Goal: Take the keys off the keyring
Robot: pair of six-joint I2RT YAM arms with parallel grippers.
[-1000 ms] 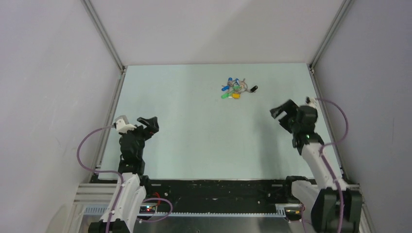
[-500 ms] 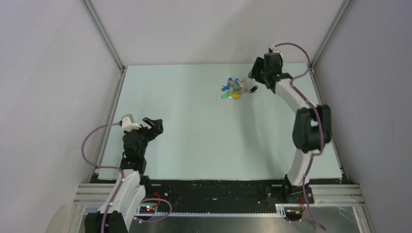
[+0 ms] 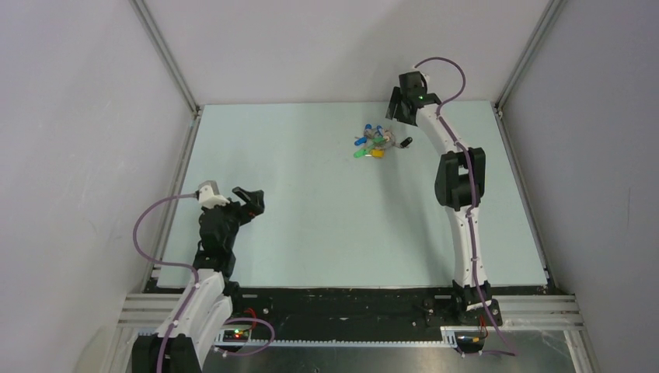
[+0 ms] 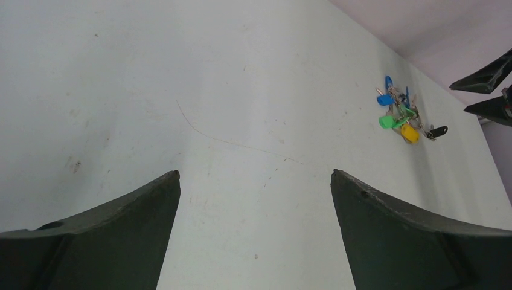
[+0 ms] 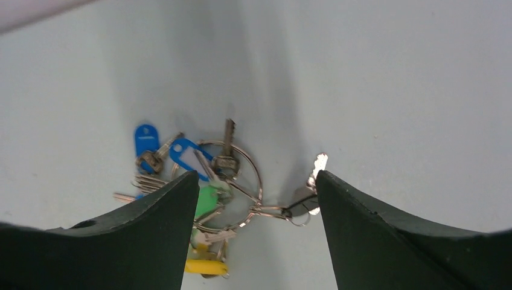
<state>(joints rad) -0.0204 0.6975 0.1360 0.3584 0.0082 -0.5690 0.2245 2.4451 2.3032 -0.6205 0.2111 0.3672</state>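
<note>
No key is off yet: the keys [image 5: 192,158] lie threaded on the keyring [image 5: 261,184], far on the desk [image 3: 311,225]. The right hand [image 5: 256,175] hovers wide above them; the left hand [image 4: 255,172] is wide too.

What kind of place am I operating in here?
Likely a lab robot test cell: a pale table boxed in by plain grey panels on aluminium frame rails, cabled arms mounted at its near edge, a bunch of keys on it.
</note>
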